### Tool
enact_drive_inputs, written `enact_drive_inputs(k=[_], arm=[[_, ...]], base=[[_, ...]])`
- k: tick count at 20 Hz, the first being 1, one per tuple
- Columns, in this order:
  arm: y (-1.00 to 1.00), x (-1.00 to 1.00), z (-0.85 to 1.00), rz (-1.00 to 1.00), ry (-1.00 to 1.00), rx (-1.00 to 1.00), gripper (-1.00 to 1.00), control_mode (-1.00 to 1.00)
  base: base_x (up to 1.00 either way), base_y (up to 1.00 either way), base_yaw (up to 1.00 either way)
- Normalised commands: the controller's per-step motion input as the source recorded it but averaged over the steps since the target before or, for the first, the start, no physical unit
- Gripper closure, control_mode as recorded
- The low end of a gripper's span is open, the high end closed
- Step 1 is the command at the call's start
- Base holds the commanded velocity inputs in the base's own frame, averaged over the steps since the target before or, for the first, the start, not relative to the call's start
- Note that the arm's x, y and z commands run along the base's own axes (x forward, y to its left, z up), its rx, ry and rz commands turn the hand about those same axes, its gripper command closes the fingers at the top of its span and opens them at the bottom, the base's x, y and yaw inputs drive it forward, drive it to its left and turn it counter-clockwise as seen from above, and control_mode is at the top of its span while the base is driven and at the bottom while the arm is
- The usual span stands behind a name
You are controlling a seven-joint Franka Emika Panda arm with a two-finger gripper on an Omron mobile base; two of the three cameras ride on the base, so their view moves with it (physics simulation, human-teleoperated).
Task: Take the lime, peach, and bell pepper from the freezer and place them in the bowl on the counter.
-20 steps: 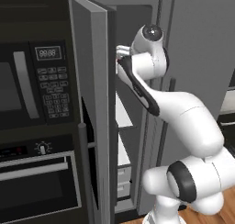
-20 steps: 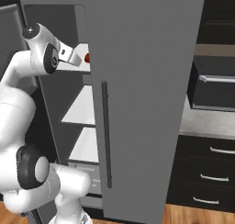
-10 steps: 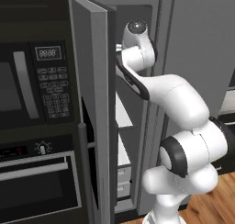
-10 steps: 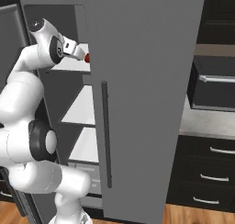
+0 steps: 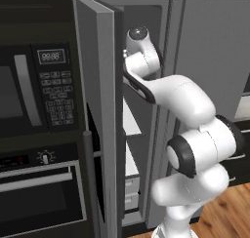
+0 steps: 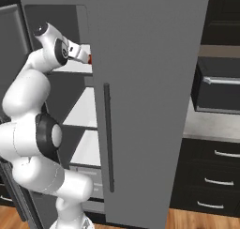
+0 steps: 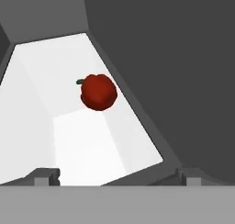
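One freezer [image 6: 140, 82] compartment is entered more deeply than a second ago, the arm having been swung up and inward toward the upper shelf [image 7: 82, 140]. At the centre of the hand view the bell pepper [image 7: 98, 92] is seen resting on that white shelf. The hand [image 7: 114, 177] is held apart, nothing gripped, so the grasp is judged imminent.

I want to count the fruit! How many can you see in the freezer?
1. The red bell pepper sits on a white shelf inside the freezer, ahead of the open gripper. Other fruit may be hidden behind the door or on other shelves.
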Motion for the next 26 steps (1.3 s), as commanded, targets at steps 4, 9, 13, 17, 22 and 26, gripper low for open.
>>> enact_drive_inputs(k=[4,9,13,17,22,26], arm=[[0.0,0.6,0.0,-0.16,0.0,0.0,-1.0,-1.0],[0.0,0.47,-0.03,-0.14,0.0,0.02,-1.0,-1.0],[0.02,0.37,-0.09,-0.15,0.0,0.08,-1.0,-1.0],[0.0,0.07,-0.21,-0.02,0.0,0.15,-1.0,-1.0],[0.0,0.45,-0.47,-0.01,0.0,0.14,-1.0,-1.0],[0.0,0.69,-0.18,-0.03,0.0,0.01,-1.0,-1.0]], base=[[0.0,0.0,0.0],[0.0,0.0,0.0],[0.0,0.0,0.0],[0.0,0.0,0.0],[0.0,0.0,0.0],[0.0,0.0,0.0]])
